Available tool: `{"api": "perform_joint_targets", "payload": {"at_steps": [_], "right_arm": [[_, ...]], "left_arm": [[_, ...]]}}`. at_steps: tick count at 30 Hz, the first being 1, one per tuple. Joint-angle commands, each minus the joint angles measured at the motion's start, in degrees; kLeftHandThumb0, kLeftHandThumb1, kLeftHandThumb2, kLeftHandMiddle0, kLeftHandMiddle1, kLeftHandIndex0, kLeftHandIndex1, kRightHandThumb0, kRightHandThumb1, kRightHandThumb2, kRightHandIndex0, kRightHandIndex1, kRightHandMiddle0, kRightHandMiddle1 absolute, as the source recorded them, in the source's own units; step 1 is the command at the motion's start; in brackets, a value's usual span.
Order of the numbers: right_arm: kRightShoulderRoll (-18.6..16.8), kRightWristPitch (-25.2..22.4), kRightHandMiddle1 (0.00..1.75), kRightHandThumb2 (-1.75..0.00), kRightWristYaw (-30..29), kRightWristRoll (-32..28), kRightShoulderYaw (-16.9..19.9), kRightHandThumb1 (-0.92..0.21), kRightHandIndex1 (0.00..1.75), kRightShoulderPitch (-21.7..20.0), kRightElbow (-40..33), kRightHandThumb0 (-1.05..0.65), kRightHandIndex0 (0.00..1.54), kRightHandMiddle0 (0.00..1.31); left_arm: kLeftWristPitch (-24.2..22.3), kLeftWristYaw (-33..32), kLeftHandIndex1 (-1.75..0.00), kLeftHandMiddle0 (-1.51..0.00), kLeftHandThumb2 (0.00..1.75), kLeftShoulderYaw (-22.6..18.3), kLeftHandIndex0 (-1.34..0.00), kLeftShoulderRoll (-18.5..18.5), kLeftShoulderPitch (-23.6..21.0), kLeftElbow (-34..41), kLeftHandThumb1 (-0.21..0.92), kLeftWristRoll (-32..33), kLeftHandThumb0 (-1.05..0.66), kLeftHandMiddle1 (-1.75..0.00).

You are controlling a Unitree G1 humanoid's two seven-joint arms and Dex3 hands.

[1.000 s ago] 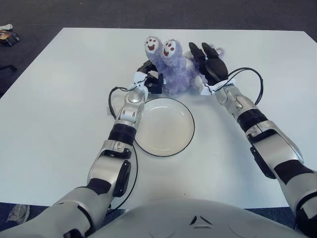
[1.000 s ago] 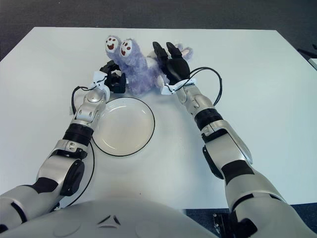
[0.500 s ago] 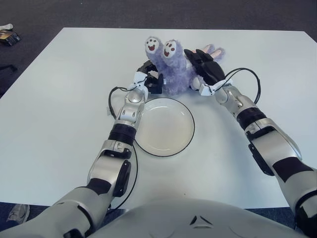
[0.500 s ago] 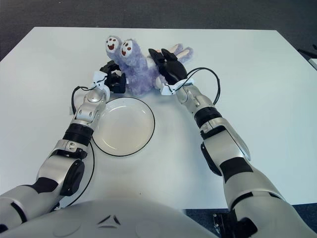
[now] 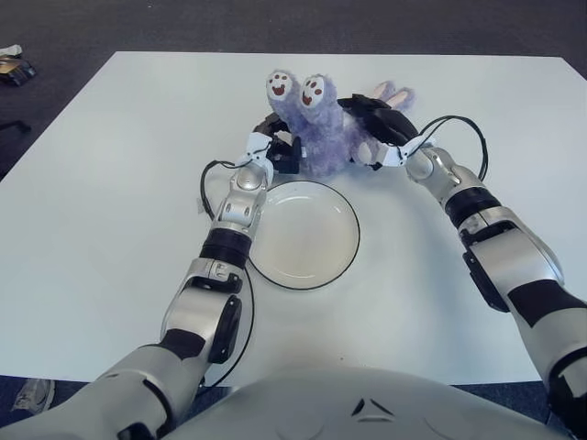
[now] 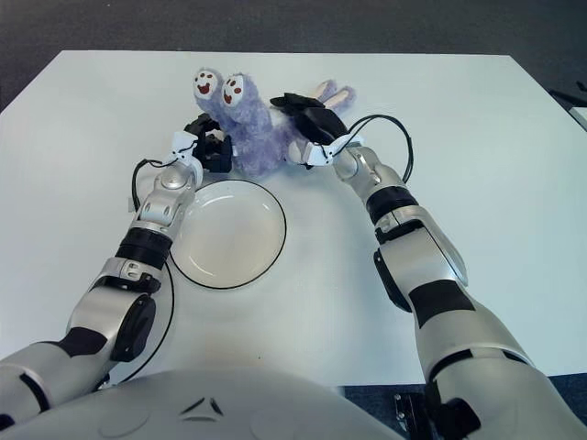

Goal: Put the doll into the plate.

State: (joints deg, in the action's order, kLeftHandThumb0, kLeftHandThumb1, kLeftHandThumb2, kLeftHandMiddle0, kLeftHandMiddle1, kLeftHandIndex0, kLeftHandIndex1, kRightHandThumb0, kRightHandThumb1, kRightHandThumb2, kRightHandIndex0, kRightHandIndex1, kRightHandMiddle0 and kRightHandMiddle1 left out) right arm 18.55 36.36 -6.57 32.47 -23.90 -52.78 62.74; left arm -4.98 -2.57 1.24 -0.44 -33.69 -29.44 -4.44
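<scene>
- Nearest the robot, on the white table (image 5: 110, 202) — a round white plate with a dark rim (image 5: 305, 235), nothing in it.
- Just beyond its far rim, the fluffy purple plush doll (image 5: 316, 133) — left hand (image 5: 278, 147) is closed on its side, right hand (image 5: 378, 124) lies against the other, fingers still mostly spread.

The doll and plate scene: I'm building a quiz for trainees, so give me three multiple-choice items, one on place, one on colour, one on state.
1. Where is the doll relative to the plate?
A. Inside it
B. On the table just beyond its far rim
C. On the floor

2. What colour is the doll's fur?
A. Purple
B. Green
C. Orange

3. What is in the plate?
A. The doll
B. A cup
C. Nothing

Answers:
1. B, the doll shows past the far rim, between the left hand and the right hand.
2. A, its fur is lilac-purple.
3. C, only its bare inside shows.
</scene>
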Motion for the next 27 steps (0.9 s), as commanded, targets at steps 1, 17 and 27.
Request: {"api": "perform_joint_targets", "payload": {"at_steps": [1,17,27], "right_arm": [[-0.31,0.77,1.00,-1.08,1.97,0.02,-0.34,-0.24,0.73,-0.34,1.82,-0.36,0.17,0.00],[-1.65,0.17,1.73,-1.35,-10.60,2.75,-1.33,-0.20,1.49,-0.59,5.81,0.01,0.70,0.52],[-2.98,2.13,1.75,-1.62,-18.11,1.40,0.31,0.02,1.55,0.23,9.40,0.00,0.87,0.70]], "left_arm": [[-0.38,0.43,-1.74,-0.59,1.46,0.12,-0.58,0.03,-0.56,-0.41,0.19,0.17,-0.01,-1.75],[-0.22,0.95,-1.74,-0.56,1.42,0.01,-0.55,0.34,-0.40,-0.88,0.23,0.54,-0.01,-1.75],[0.71,0.94,-1.74,-0.57,1.43,-0.18,-0.56,0.31,-0.50,-1.47,0.22,0.93,-0.01,-1.75]]}}
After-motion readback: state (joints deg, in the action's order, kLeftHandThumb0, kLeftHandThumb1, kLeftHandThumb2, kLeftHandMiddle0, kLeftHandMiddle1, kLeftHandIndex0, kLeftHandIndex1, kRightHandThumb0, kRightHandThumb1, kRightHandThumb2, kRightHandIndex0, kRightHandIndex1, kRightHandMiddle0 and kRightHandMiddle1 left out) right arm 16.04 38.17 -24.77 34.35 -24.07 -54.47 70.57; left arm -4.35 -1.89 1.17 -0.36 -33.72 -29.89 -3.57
